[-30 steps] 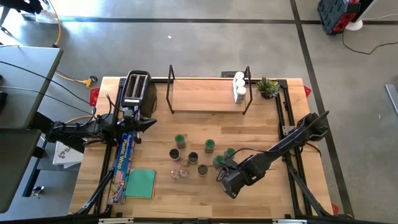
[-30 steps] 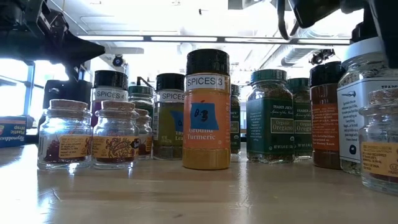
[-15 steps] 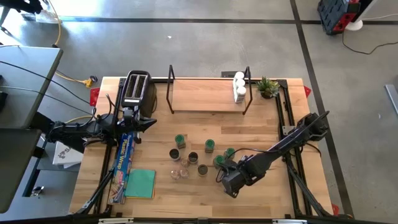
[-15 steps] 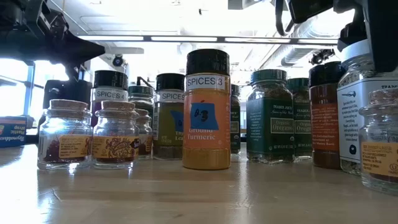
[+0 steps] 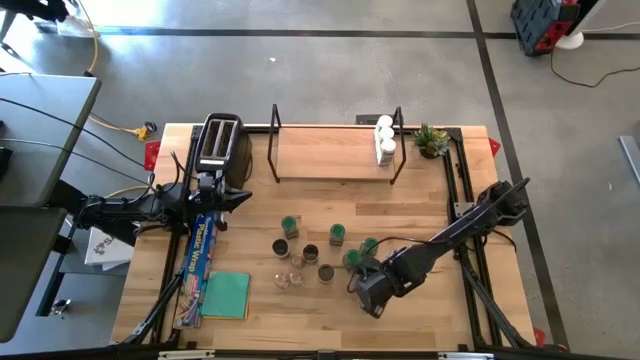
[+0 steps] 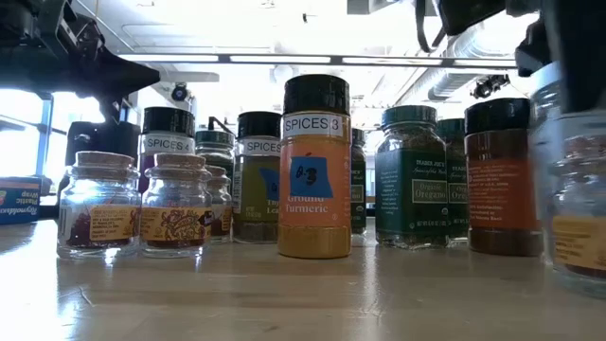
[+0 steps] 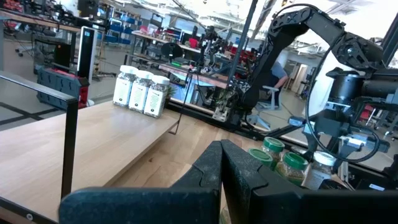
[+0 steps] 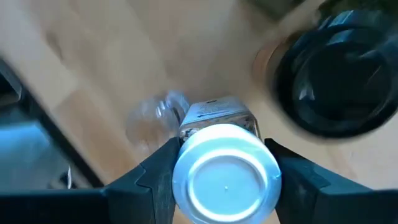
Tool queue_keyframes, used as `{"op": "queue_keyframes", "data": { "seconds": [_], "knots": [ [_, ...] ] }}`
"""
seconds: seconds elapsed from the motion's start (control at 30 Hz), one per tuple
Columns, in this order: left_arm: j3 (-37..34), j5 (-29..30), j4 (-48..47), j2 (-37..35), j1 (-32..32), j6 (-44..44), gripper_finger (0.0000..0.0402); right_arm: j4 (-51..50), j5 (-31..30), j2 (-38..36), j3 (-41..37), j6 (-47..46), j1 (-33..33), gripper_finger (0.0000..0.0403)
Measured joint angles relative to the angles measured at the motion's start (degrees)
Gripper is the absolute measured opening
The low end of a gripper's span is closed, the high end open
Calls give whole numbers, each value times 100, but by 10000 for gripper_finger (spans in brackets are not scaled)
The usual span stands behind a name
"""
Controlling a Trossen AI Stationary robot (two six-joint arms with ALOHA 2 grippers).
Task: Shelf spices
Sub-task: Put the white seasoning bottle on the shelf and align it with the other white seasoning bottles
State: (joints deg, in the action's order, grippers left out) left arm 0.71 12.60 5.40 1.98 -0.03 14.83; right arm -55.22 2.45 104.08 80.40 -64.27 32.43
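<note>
The right pincer point(image 8: 225, 180) has closed its fingers onto a white-lidded spice jar point(image 8: 225, 175) near the counter's front edge, where a moment ago they stood wider. Beside it stand a "Ground Turmeric" jar point(image 6: 315, 166) tagged "SPICES 3" and an "Organic Oregano" jar point(image 6: 410, 176). Three white-lidded jars point(image 5: 385, 139) sit at the shelf's point(image 5: 325, 155) right end. The left pincer point(image 7: 221, 163), shut, waits near the counter's left edge.

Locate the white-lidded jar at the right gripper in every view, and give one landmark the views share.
High view: hidden under the right gripper, right of the jar cluster.
Low view: blurred at the right edge, white-lidded jar.
Left wrist view: far off, under the right arm, beside green-lidded jars.
Right wrist view: centre bottom, white lid between the fingers.
Shared landmark: the dark-lidded jar beside it.
</note>
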Motion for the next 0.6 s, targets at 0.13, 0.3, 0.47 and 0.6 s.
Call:
{"op": "queue_keyframes", "data": {
  "seconds": [0.13, 0.3, 0.47, 0.6],
  "knots": [
    [0, 0, 1, 0, 0, 0, 0, -337, 517, -402, 411, 358, 8, 187],
    [0, 0, 1, 0, 0, 0, 0, -1355, 560, -979, 1004, 638, -118, 187],
    [0, 0, 1, 0, 0, 0, 0, -2482, 160, -1438, 1792, 1590, -804, 187],
    [0, 0, -1, 0, 0, 0, 0, -3239, -454, -1406, 2375, 2922, -1968, 187]
  ]
}}
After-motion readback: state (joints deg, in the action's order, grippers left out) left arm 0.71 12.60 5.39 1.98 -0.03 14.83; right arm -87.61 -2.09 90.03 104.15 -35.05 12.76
